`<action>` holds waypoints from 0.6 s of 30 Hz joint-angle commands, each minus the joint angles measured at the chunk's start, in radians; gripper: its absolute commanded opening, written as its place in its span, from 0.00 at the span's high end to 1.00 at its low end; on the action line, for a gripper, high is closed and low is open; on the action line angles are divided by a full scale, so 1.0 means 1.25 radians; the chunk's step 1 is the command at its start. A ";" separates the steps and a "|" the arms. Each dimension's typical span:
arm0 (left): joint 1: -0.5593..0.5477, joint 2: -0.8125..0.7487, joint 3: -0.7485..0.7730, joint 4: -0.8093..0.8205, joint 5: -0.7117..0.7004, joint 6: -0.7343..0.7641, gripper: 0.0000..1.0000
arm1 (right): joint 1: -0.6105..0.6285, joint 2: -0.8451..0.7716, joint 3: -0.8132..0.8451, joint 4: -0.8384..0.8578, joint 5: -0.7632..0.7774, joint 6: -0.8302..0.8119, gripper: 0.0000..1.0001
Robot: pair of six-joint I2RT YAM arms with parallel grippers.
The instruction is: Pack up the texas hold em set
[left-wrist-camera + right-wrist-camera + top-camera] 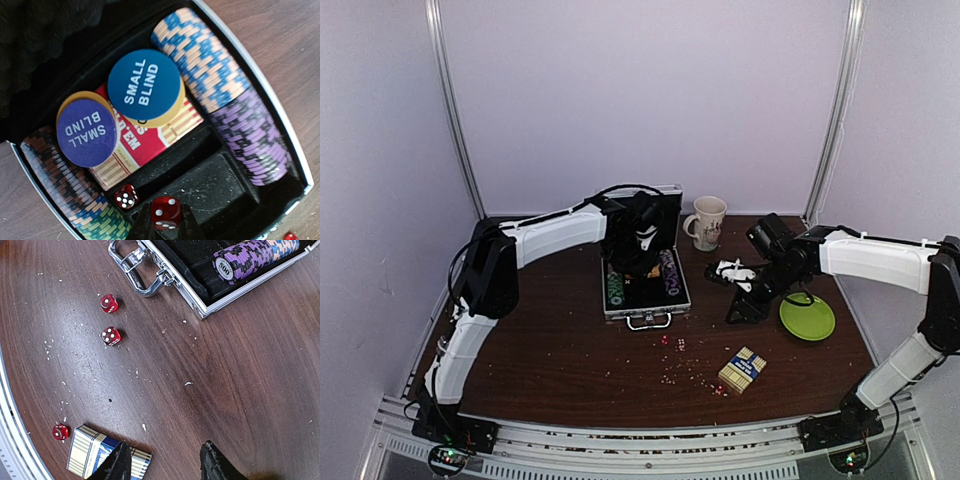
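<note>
The silver case [646,302] lies open at mid-table, lid upright. My left gripper [642,260] is down inside it, shut on a red die [166,212] over the black empty compartment [225,175]. In the case lie another die [125,196], blue-tan chips [200,60], purple chips [255,142], brown-blue chips [60,180], a red card box [150,135] and two "SMALL BLIND" discs [144,84]. My right gripper [746,306] is open and empty [165,465] above bare table, its left finger over the blue-and-tan card box [95,452].
A cream mug [706,222] stands behind the case on the right. A green plate [807,318] lies right of my right gripper. Loose red dice lie on the table [108,303], [110,335], [60,432]. The case handle [135,270] faces the front.
</note>
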 commanded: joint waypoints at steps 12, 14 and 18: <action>0.016 0.061 0.029 0.007 -0.038 -0.014 0.85 | -0.004 0.027 0.003 -0.016 -0.018 -0.011 0.52; 0.017 0.062 0.030 0.013 -0.044 -0.015 0.85 | -0.004 0.028 0.003 -0.016 -0.019 -0.010 0.52; 0.022 0.070 0.036 0.019 -0.044 -0.014 0.85 | -0.004 0.032 0.003 -0.018 -0.021 -0.011 0.52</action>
